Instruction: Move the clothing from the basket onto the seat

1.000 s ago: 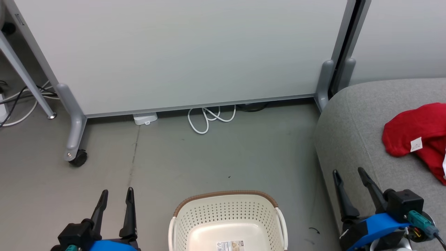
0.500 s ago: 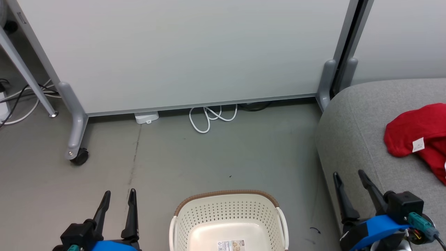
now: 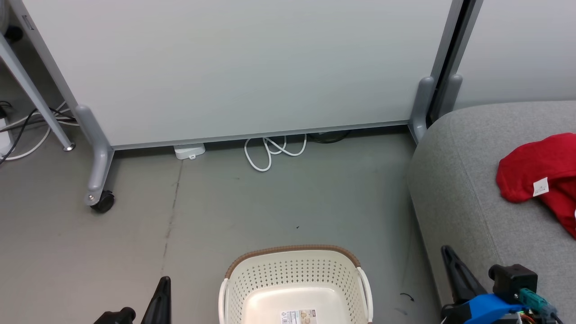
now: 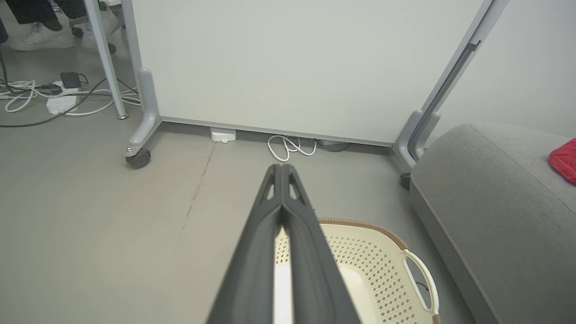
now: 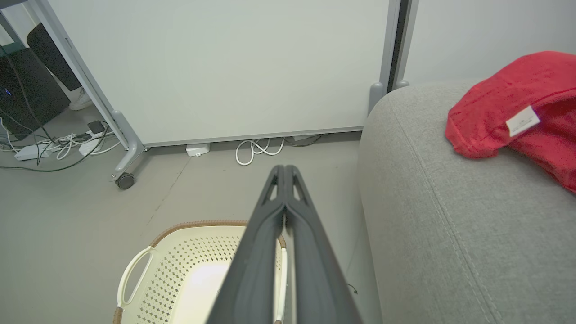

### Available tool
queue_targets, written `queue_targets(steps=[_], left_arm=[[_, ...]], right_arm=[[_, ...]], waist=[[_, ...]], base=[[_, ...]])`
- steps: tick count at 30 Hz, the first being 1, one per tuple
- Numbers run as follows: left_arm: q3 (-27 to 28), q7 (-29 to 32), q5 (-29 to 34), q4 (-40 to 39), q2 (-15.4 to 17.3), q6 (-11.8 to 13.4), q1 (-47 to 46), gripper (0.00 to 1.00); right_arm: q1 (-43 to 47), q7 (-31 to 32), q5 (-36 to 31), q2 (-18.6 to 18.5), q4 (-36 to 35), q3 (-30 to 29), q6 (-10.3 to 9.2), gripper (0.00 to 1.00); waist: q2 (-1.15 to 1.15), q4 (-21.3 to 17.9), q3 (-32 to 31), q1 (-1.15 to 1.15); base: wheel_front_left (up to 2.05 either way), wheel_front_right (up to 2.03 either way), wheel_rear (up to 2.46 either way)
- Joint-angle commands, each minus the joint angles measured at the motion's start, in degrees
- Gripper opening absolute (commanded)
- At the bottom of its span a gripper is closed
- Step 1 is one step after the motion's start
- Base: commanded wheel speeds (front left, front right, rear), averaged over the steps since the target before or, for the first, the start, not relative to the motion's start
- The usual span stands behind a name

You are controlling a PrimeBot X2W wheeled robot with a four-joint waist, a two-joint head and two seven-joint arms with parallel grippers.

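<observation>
Since half a second ago both grippers have sunk towards the bottom edge of the head view, and their fingers, then spread apart, have come together. The left gripper (image 4: 281, 168) is clenched on nothing: in the left wrist view its two dark fingers lie pressed against each other along their length, above the floor (image 3: 225, 211) and the near rim of the basket (image 3: 292, 250). The right gripper (image 5: 284, 168) is likewise clenched and holds nothing, its tips meeting over the gap between the basket and the seat (image 3: 459, 189).

The cream laundry basket stands on the floor at the bottom centre of the head view, between the two grippers, its brown rim towards the top of the frame. Its pale bottom shows, with a printed label (image 3: 298, 316) stuck on it.

The red clothing (image 3: 535, 166) lies heaped on the grey seat at the right edge of the head view, well apart from the basket. A small white tag (image 3: 539, 186) faces up on it.

Across the top of the frame stands a pale partition panel (image 3: 234, 67) on a castor (image 3: 102, 202). A coiled white cable (image 3: 270, 153) lies at its foot. In the upper left of the left wrist view a person's white shoe (image 4: 40, 38) rests on the floor.
</observation>
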Motion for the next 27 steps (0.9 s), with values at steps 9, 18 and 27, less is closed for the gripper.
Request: queue_targets(steps=[9, 18, 27], left_arm=[[1.5, 2.7, -9.6, -1.8, -0.1, 0.0, -1.7, 0.00], [2.8, 5.0, -17.9, -2.8, -0.4, 0.0, -2.9, 0.00], [3.9, 7.1, -25.3, -3.8, -0.6, 0.0, -3.9, 0.00]], right_arm=[[-1.2, 1.5, 10.6, -0.1, -0.7, -0.8, 0.00, 0.00], [-1.9, 2.7, 19.8, -0.1, -0.9, -1.3, 0.00, 0.00], [-2.6, 3.8, 28.1, -0.1, -1.0, -1.8, 0.00, 0.00]], waist=[[0.00, -0.1, 0.0, 0.00], [0.00, -0.3, 0.1, 0.00], [0.00, -0.4, 0.1, 0.00]], base=[[0.00, 0.00, 0.00], [0.00, 0.00, 0.00], [0.00, 0.00, 0.00]])
